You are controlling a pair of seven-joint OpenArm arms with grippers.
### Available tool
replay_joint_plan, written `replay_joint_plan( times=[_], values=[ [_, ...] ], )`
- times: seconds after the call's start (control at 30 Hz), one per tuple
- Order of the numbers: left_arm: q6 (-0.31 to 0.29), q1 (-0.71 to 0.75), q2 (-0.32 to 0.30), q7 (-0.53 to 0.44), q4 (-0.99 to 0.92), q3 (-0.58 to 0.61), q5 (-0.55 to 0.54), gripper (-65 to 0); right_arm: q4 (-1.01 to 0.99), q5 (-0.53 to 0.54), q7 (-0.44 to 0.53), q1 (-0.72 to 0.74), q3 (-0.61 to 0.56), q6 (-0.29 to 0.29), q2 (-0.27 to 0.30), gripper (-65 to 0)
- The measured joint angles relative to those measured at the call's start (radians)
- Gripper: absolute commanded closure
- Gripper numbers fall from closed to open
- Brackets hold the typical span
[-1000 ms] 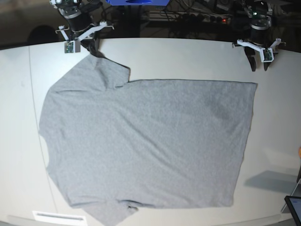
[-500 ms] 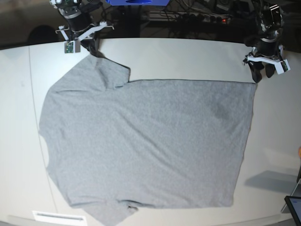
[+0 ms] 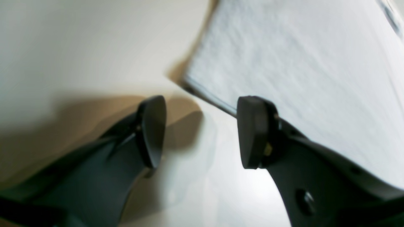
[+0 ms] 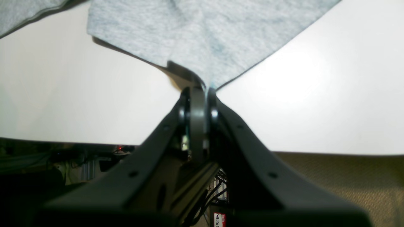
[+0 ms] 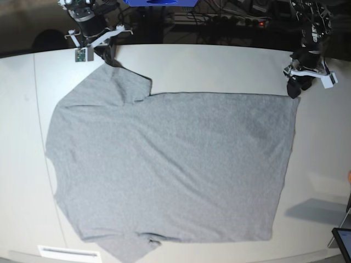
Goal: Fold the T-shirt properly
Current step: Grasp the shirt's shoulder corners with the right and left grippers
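Observation:
The heather-grey T-shirt (image 5: 170, 159) lies flat on the white table (image 5: 219, 66), plain side up, with its collar end at the left and its hem at the right. At the far left, my right gripper (image 5: 107, 55) is shut on the tip of the upper sleeve. In the right wrist view that gripper (image 4: 202, 94) pinches the cloth (image 4: 205, 37) between closed jaws. My left gripper (image 5: 298, 87) hovers at the hem's far right corner. In its wrist view it (image 3: 202, 132) stands open, one finger (image 3: 254, 132) over the shirt's edge (image 3: 284, 63), the other on the bare table side.
The table's far edge runs just behind both arms, with cables and a blue object (image 5: 159, 3) beyond it. A dark screen (image 5: 343, 241) sits at the near right corner and a white label (image 5: 68, 252) at the near left edge.
My left arm has come down and inward to the hem corner, and its jaws have spread wider. The right gripper and the shirt have stayed put.

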Motion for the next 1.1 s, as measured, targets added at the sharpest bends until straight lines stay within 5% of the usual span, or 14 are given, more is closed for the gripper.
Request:
replay_joint_plan(
  times=[0.4,0.6,1.1],
  values=[
    [0.007,-0.032,-0.003,0.015,-0.019,-0.018,0.006,-34.9,0.0,0.0,0.0,0.0,0.0,0.0,0.0,-0.3],
    [0.0,-0.082,0.013,0.009,-0.029,-0.009,0.115,-34.9,0.0,0.0,0.0,0.0,0.0,0.0,0.0,-0.3],
    [-0.003,-0.19,0.026,0.053,-0.097,-0.012,0.109,-34.9,0.0,0.0,-0.012,0.011,0.0,0.0,0.0,-0.3]
  ],
)
